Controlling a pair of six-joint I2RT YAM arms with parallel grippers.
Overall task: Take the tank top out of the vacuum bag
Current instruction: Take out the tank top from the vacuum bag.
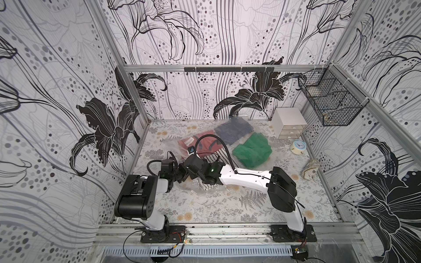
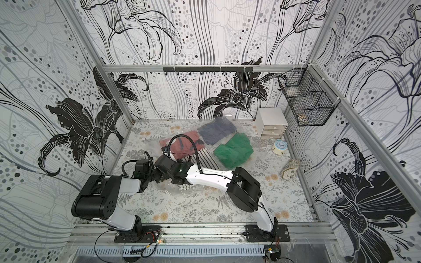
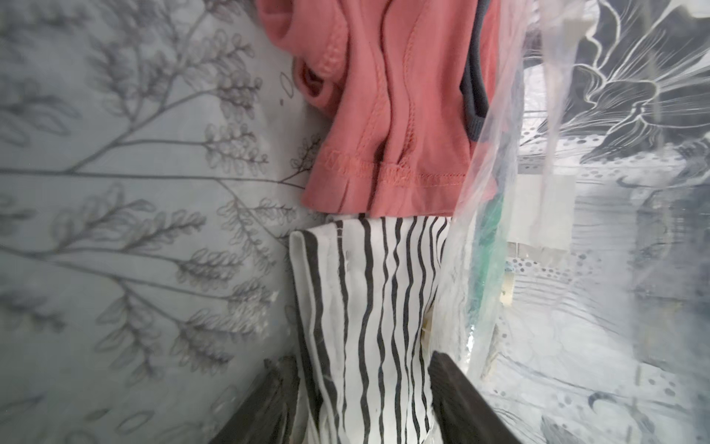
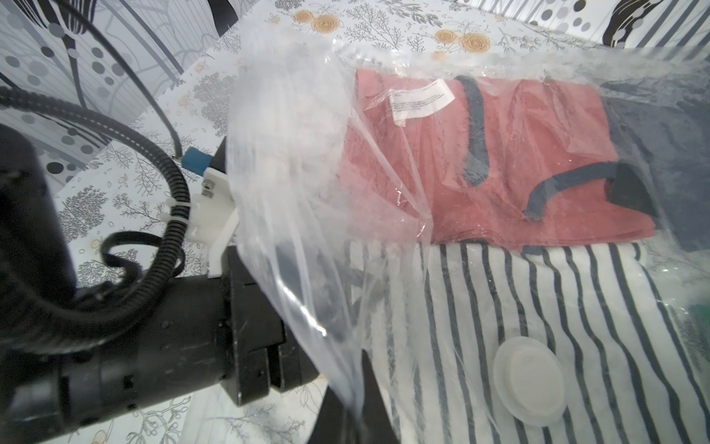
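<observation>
Four garments [image 1: 252, 150] sit bagged on the worktop [image 1: 205, 205] in a top view; left wrist: left gripper [image 3: 365, 369] jaws parted astride striped cloth [image 3: 365, 288] — this cloth likely needs grasping next; right wrist: right gripper [image 4: 353, 369] clenches the vacuum bag [image 4: 292, 192] film.

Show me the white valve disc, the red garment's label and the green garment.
white valve disc [image 4: 528, 380], right wrist view, centre of the disc.
red garment's label [image 4: 420, 100], right wrist view, middle of the white tag.
green garment [image 1: 252, 150], in a top view, middle of the crumpled fabric.
</observation>
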